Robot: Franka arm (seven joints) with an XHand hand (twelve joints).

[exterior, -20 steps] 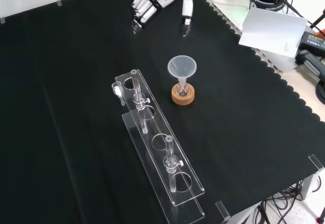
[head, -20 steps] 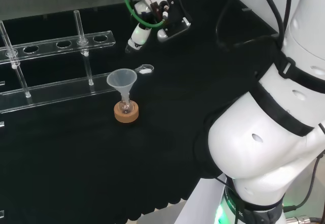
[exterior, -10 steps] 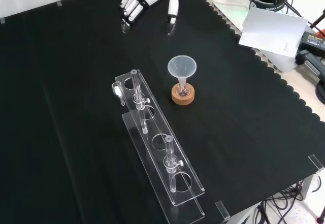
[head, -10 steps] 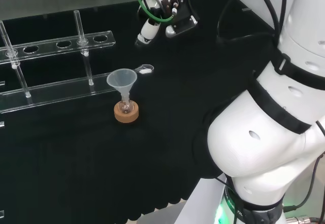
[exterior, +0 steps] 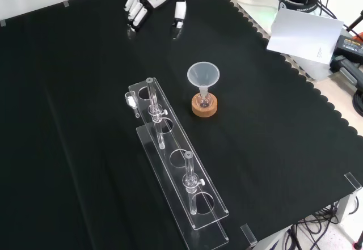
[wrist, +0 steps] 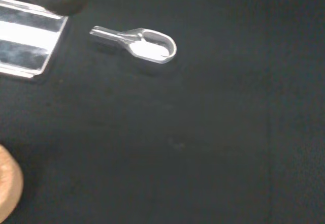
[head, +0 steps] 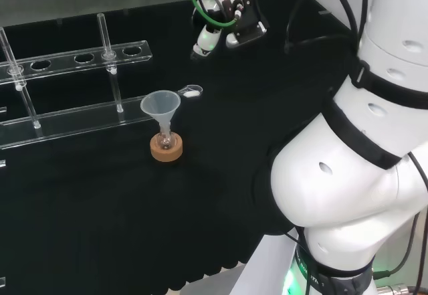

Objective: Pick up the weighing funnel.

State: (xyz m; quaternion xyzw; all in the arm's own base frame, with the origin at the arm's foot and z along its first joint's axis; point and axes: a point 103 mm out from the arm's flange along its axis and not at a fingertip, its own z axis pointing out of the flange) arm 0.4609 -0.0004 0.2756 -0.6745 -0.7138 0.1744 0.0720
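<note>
**fig. — hand moving high and off target; hazards of the coming reach**

head, front and wrist views. the hand [head: 231, 21] hangs above the cloth [head: 100, 228] close to its far edge as the front view shows it. its fingers [exterior: 134, 13] are straight, the thumb [exterior: 180, 11] is set apart from them, and it holds nothing. the weighing funnel [head: 191, 92] lies flat on the cloth, well in from every edge and well apart from the hand. its stem points toward the end of the clear rack [exterior: 176, 165], which lies just beside it. the funnel [head: 160, 104] stands mouth up in its flask [head: 164, 138] on a cork ring [head: 166, 150], near the weighing funnel on the side away from the hand.

as i judge it, the pickup is not yet begun, and i see four risks.

- **missed contact:** the piece is small, clear and low, so fingers closing a little off line may close on cloth alone.
- **skidding:** a fingertip landing on the rim could push the piece along the cloth or flip it over, not lift it.
- **collision with the rack:** its end sits so close to the stem that a wide-spread hand coming down could strike or shift it.
- **spill:** the wrist view shows a pale patch in the bowl [wrist: 147, 44], powder or glare, i cannot tell which. if it is powder, tilting the piece on the lift would shed it.

overshooting the target would bring the hand toward the funnel and could topple it.
</note>
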